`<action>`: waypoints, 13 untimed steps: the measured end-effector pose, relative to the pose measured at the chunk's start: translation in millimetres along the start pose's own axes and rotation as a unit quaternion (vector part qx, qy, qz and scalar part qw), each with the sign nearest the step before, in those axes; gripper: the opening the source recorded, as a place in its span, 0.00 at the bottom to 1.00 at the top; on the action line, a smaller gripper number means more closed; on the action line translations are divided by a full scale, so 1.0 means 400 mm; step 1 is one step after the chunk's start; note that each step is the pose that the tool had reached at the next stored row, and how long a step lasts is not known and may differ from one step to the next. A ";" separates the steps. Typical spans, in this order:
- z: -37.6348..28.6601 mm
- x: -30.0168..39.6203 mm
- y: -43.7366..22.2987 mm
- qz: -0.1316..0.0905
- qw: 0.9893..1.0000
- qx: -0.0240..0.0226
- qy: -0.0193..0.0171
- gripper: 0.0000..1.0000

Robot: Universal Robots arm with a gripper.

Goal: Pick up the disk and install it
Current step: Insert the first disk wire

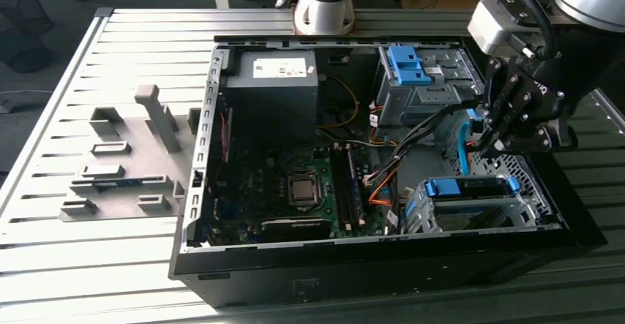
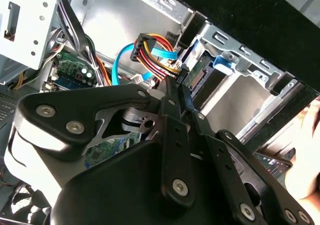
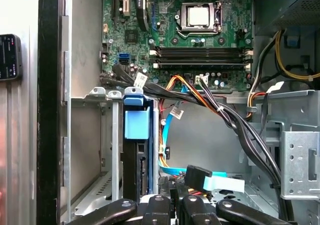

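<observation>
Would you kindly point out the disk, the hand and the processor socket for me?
disk (image 3: pixel 136 125), first wrist view, on its blue carrier tab.
hand (image 1: pixel 503 145), exterior view, between its fingertips.
processor socket (image 3: pixel 198 16), first wrist view, on the silver chip top.

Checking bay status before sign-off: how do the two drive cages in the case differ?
The far cage stands toward the arm's base; the near cage sits at the case's same end, with the tool reaching in between the two. The far cage's blue bracket sticks up at a tilt; in the near cage the disk lies level in its blue frame. Both cages are grey metal.
</observation>
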State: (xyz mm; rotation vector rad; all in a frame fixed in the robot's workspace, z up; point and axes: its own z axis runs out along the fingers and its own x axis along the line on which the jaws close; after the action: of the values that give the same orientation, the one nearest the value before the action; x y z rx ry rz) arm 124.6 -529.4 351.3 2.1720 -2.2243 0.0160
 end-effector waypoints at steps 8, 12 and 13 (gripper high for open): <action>0.000 0.000 0.000 0.000 1.000 0.000 0.000 0.16; 0.001 0.003 0.000 0.000 1.000 0.000 0.001 0.16; 0.001 0.004 0.000 0.000 1.000 0.000 0.001 0.16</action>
State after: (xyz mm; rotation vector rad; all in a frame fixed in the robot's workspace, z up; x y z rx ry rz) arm 124.4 -531.2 350.8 2.1707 -2.2230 0.0195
